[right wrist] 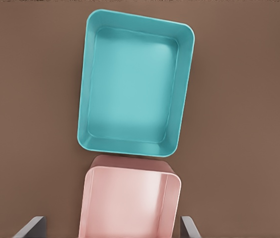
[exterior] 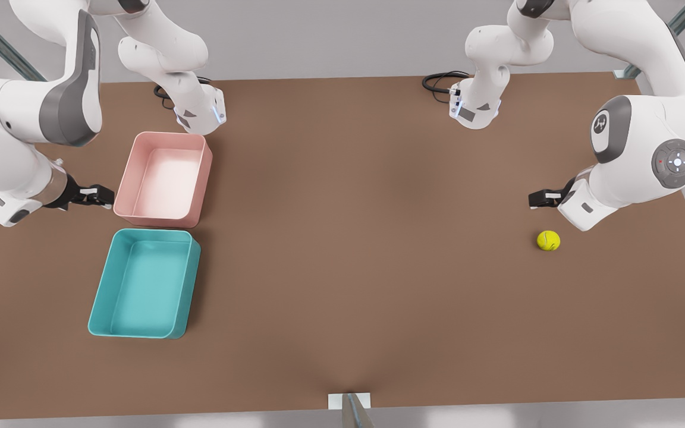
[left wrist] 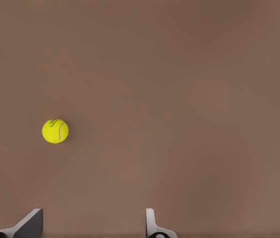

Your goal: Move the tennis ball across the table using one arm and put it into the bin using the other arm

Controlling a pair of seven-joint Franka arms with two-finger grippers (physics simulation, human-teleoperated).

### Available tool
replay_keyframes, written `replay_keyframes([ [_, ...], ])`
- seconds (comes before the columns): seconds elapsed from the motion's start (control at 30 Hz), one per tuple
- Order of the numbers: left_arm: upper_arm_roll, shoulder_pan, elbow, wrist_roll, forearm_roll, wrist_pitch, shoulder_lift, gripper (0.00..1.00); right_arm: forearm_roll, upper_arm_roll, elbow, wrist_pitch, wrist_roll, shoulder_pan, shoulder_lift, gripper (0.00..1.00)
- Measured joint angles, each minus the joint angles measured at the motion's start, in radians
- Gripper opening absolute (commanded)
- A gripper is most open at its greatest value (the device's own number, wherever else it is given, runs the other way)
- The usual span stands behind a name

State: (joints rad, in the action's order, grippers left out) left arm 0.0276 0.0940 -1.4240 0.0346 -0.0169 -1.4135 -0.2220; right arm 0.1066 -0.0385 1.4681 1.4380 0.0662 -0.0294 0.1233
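Tennis ball loose on the table, both grippers spread and holding nothing.

The tennis ball rests on the brown table, far from the teal bin toward the front view's right; being round, it has no long axis. The bin's long axis runs toward the pink tub, which sits just beside its short end. The left gripper hangs near the ball, fingers apart. The right gripper, fingers parted, hovers beside the pink tub.
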Motion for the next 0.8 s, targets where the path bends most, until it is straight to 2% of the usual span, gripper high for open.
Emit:
replay_keyframes([
  [0.1,0.002,0.000,-0.010,-0.006,0.000,-0.001,0.001,1.00,0.000,-0.003,0.001,-0.002,0.001,-0.001,0.000,1.00],
  [0.13,0.006,0.000,-0.026,-0.008,0.001,-0.003,0.001,0.77,-0.001,-0.005,0.002,-0.003,0.001,-0.001,0.000,1.00],
  [0.17,0.014,0.001,-0.063,-0.018,0.004,-0.021,0.002,0.66,-0.001,-0.006,0.003,-0.004,0.001,0.000,0.002,1.00],
  [0.2,0.034,0.006,-0.108,-0.030,0.008,-0.051,0.001,0.21,-0.001,-0.007,0.001,-0.004,0.002,0.001,0.013,1.00],
  [0.3,0.089,-0.026,-0.303,-0.099,0.024,-0.212,0.000,0.21,-0.002,-0.007,-0.004,-0.008,0.001,0.004,0.045,1.00],
  [0.43,0.103,-0.131,-0.435,-0.319,0.039,-0.428,-0.027,0.21,0.005,-0.001,-0.051,0.006,0.001,-0.025,0.072,1.00],
  [0.7,0.097,-0.305,-0.502,-0.935,0.122,-0.680,-0.191,0.21,0.004,-0.006,-0.070,0.016,0.008,-0.021,0.082,1.00],
  [0.8,0.095,-0.322,-0.526,-1.144,0.128,-0.751,-0.212,0.21,0.002,-0.006,-0.070,0.018,0.010,-0.024,0.083,1.00],
])
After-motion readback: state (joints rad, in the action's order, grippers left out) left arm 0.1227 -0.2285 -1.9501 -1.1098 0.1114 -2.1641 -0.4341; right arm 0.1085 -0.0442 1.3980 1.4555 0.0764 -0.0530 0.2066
